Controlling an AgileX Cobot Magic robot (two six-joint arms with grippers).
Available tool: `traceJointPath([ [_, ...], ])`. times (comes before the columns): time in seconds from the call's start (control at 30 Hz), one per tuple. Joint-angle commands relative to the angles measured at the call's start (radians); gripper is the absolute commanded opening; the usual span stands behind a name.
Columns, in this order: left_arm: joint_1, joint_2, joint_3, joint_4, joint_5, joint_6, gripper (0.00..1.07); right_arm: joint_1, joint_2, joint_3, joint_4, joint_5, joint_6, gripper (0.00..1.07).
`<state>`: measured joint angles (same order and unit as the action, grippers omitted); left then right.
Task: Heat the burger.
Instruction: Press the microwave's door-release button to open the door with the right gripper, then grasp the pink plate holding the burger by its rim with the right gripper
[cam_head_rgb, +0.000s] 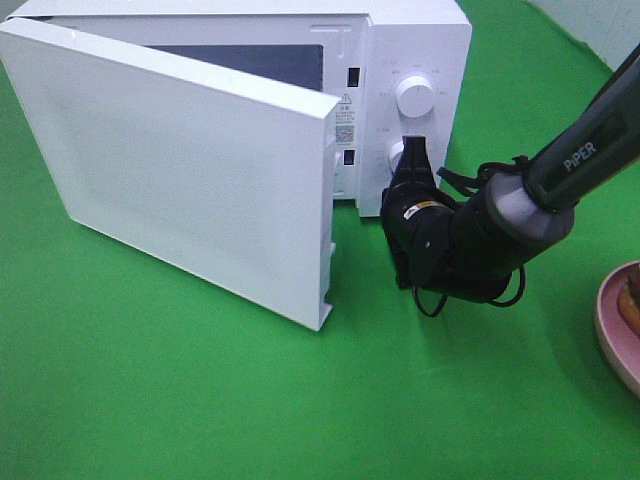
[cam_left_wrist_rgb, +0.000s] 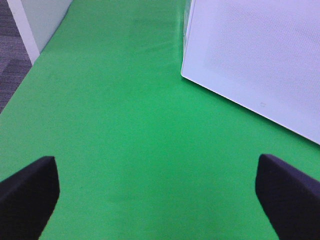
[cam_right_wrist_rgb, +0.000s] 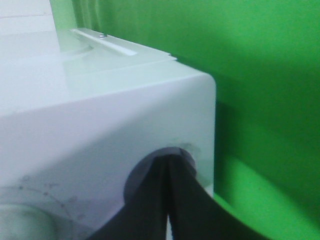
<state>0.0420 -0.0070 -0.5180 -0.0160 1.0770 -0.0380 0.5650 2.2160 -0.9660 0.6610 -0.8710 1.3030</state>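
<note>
My right claw (cam_head_rgb: 412, 150) is pinched shut at the microwave's (cam_head_rgb: 425, 40) lower knob (cam_head_rgb: 396, 153). My left claw (cam_left_wrist_rgb: 157, 200) hangs wide open over the desk (cam_left_wrist_rgb: 125, 125). The burger (cam_head_rgb: 631, 298) sits outside on its pink plate (cam_head_rgb: 610, 325), and the door (cam_head_rgb: 180, 170) is open. Turning the knob now could run it empty. Only the high view shows the burger; only the left wrist view shows my left claw.

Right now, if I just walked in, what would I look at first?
The big white microwave at the back of the green table, with its door standing partly open toward the front. Next comes the black right gripper, shut, with its tip at the lower knob on the microwave's front. At the far right edge a pink plate peeks in with a bit of the burger on it.
</note>
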Motion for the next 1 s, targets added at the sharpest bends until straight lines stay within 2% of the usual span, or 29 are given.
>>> traceJointPath([
  [0.03,0.003,-0.004,0.003,-0.001,-0.01,0.001,1.0,-0.05,-0.005,-0.101,-0.068,-0.215,-0.023,0.0],
  [0.33,0.003,-0.004,0.003,-0.001,-0.01,0.001,1.0,-0.048,-0.036,-0.084,-0.065,-0.153,-0.022,0.0],
  [0.67,0.003,-0.004,0.003,-0.001,-0.01,0.003,1.0,-0.048,-0.114,0.045,-0.086,-0.038,0.0,0.0],
  [1.0,0.003,-0.004,0.003,-0.001,-0.01,0.003,1.0,-0.048,-0.189,0.111,-0.136,0.128,0.0,0.0],
])
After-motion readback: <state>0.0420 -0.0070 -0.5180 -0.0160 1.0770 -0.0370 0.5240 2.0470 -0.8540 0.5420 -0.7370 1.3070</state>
